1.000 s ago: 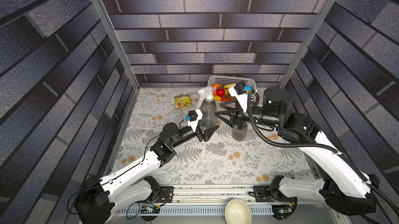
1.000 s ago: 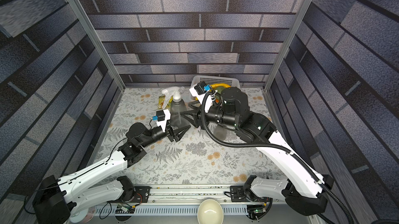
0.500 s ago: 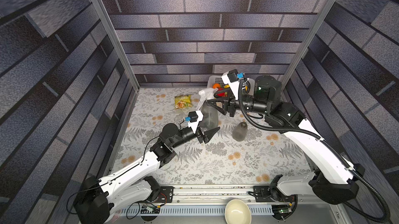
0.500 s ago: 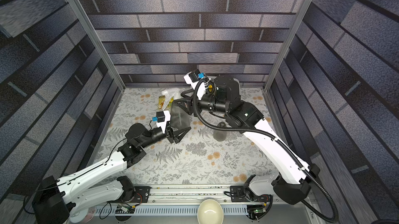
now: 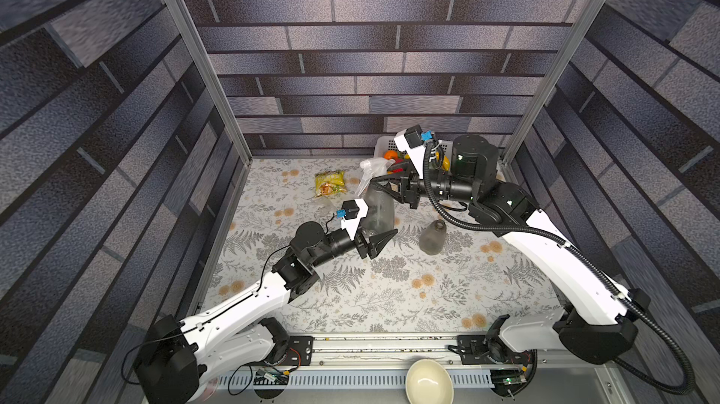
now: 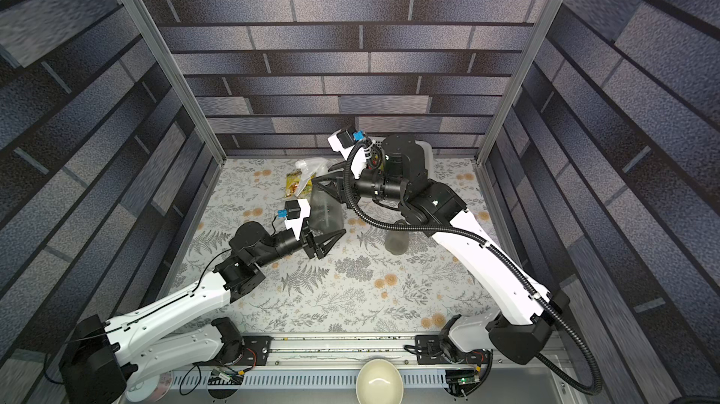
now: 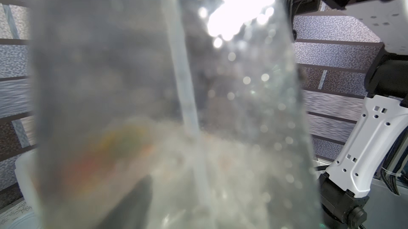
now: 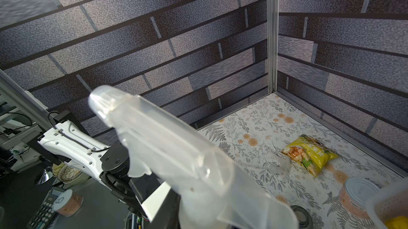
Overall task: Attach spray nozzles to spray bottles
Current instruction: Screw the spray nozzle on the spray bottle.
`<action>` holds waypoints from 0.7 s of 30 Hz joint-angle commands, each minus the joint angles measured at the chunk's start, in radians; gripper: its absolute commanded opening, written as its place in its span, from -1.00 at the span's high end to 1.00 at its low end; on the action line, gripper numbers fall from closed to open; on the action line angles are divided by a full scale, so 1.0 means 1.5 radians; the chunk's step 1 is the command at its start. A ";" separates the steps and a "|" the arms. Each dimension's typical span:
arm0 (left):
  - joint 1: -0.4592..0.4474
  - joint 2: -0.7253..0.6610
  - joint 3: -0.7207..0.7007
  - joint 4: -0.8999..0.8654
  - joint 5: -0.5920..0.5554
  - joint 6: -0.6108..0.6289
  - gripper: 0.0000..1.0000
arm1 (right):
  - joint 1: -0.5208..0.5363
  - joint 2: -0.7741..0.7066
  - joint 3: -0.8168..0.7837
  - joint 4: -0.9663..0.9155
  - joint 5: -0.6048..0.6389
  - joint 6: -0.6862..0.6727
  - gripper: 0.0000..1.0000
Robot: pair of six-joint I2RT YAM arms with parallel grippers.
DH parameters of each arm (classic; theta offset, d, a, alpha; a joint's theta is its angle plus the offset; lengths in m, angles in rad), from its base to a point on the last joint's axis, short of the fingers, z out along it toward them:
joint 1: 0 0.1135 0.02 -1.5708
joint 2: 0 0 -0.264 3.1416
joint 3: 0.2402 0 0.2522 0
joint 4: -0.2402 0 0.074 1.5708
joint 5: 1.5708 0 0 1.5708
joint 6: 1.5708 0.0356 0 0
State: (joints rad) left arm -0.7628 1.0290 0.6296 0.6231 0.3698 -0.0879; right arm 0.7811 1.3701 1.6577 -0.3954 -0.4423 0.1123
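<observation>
A smoky-grey spray bottle (image 5: 378,207) is lifted off the table, with my left gripper (image 5: 376,228) shut on its wide lower body. The bottle fills the left wrist view, its dip tube (image 7: 185,88) running down inside. A clear spray nozzle (image 5: 372,166) sits on its neck. My right gripper (image 5: 383,185) reaches in from the right, jaws closed in on the nozzle's collar; the nozzle (image 8: 167,150) looms large in the right wrist view, hiding the fingers. A second bottle (image 5: 432,236) stands open-necked. Another clear nozzle (image 8: 279,163) lies on the table.
A yellow snack bag (image 5: 330,183) lies at the back left. A white basket (image 5: 383,145) of fruit stands at the back, behind the right arm. A pinkish tin can (image 8: 357,194) sits near it. A cream bowl (image 5: 428,382) rests off the front edge.
My right gripper has swung from near the standing bottle up and left to the held bottle's nozzle, and its jaws have narrowed. The left gripper has kept its hold.
</observation>
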 commanded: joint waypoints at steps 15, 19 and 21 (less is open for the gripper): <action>-0.029 0.040 0.069 0.039 -0.111 0.127 -0.08 | 0.209 0.055 -0.069 0.122 0.738 -0.001 0.88; -0.036 0.040 0.064 0.039 -0.121 0.136 -0.08 | 0.217 0.060 -0.052 0.111 0.704 -0.007 0.42; -0.031 0.032 0.054 0.040 -0.109 0.123 -0.08 | 0.216 0.040 -0.045 0.088 0.649 -0.012 -0.03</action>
State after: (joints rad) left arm -0.7738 1.1042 0.6659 0.5949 0.1432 0.0174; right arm 1.0996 1.4139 1.5841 -0.2157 0.5476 0.1272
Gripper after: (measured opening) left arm 0.807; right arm 0.439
